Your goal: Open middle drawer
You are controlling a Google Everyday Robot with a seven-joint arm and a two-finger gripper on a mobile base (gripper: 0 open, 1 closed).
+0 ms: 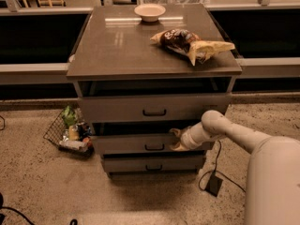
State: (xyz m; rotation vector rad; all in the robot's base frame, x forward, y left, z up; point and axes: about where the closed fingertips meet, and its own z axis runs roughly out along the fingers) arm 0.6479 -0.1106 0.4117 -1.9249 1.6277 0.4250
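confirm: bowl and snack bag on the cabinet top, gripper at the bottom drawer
No. In the camera view the gripper is at the middle drawer, right of its handle, not the bottom one. The bowl and snack bag are on the cabinet top.

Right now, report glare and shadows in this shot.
Camera view: a pale glare strip crosses the cabinet top by the bowl. The opening above the top drawer is in deep shadow. The gripper, at the middle drawer front right of its handle, is dimly lit.

The gripper [176, 140] rests at the front of the middle drawer [126, 144]; the top drawer [117, 109] apparently overhangs it, narrowing room above; the floor [140, 198] lies open in front; a wire basket [65, 135] stands left.
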